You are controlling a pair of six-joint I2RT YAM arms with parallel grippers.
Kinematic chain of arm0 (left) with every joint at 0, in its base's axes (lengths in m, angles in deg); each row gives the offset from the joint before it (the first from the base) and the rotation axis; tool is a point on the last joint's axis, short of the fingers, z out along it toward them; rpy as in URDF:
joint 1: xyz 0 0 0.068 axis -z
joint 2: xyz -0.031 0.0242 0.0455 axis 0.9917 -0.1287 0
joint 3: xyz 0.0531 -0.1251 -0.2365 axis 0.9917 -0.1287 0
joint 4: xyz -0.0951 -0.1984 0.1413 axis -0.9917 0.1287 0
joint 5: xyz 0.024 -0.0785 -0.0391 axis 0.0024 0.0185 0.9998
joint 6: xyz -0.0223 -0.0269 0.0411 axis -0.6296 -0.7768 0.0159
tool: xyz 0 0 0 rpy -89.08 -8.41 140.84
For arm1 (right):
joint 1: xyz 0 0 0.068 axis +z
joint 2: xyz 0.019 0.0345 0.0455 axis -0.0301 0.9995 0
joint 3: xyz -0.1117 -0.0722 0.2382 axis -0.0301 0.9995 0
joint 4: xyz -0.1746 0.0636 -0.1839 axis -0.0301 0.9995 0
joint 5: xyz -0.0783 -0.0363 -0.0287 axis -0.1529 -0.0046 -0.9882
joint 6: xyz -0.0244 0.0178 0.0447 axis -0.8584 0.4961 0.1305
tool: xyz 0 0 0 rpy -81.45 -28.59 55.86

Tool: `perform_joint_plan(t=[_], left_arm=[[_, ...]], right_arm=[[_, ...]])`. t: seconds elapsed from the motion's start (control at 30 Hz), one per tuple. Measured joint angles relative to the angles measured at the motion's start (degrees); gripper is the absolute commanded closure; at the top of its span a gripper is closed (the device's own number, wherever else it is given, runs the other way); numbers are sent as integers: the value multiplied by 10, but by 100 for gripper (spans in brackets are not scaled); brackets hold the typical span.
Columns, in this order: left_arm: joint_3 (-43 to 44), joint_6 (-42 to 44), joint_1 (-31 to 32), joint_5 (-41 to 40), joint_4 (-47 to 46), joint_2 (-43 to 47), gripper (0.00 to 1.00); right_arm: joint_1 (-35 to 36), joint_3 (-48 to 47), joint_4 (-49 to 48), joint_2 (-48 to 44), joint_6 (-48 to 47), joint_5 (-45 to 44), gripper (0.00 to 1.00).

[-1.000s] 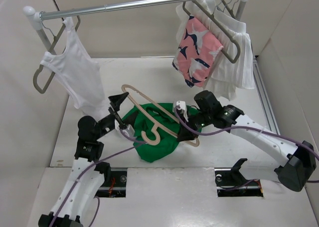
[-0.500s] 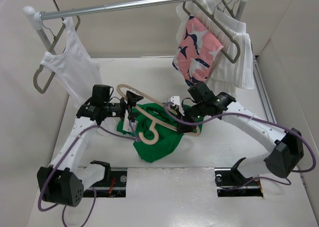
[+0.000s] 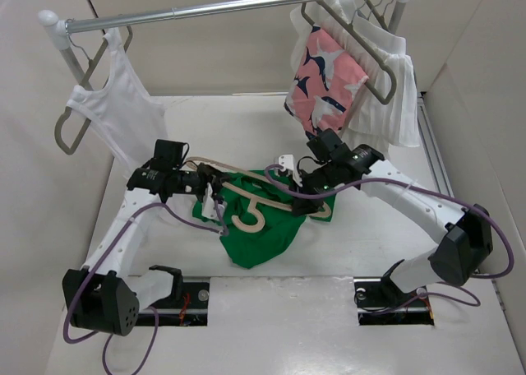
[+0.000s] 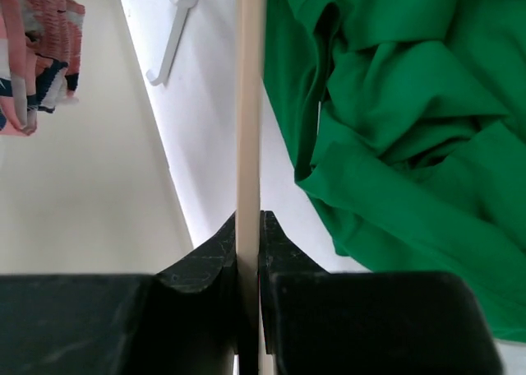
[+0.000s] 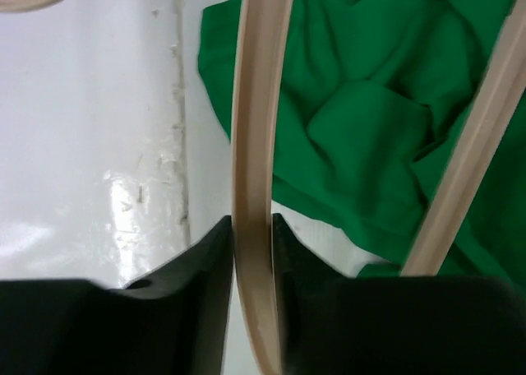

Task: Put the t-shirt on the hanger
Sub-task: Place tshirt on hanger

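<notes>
L pincer (image 4: 249, 227) & R pincer (image 5: 252, 227) clenched on slim beige wood hanger (image 5: 255, 104) over crumpled green t-shirt (image 5: 353, 128).

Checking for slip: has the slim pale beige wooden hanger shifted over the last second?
Yes. The hanger turned; its right end moved up the view, toward the hanging pink patterned garment.

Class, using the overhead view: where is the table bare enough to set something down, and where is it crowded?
Bare: the far table between the white tank top and pink patterned garment; the near strip in front of the green t-shirt. Crowded: the middle, where the left hand and right hand grip the hanger over it.
</notes>
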Motion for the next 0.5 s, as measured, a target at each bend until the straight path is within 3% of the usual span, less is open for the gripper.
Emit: perform_joint_plan(t=[0.1,0.13,0.17,0.4,0.5], left_arm=[[-1,-19,0,5,-5,2,100],[0,-23,0,8,-2,-1,100],[2,-31,0,12,4,-5,100],[64,-81,0,50,77,-73,100],[84,-84,0,67,115,-96,100]], right_arm=[[3,-10,-8,-3,3,-29,29],[6,-12,-16,-7,4,-49,11],[11,-14,-25,-14,5,-74,0],[105,45,-170,-152,-4,-247,0],[109,62,-223,-177,-12,-292,0]])
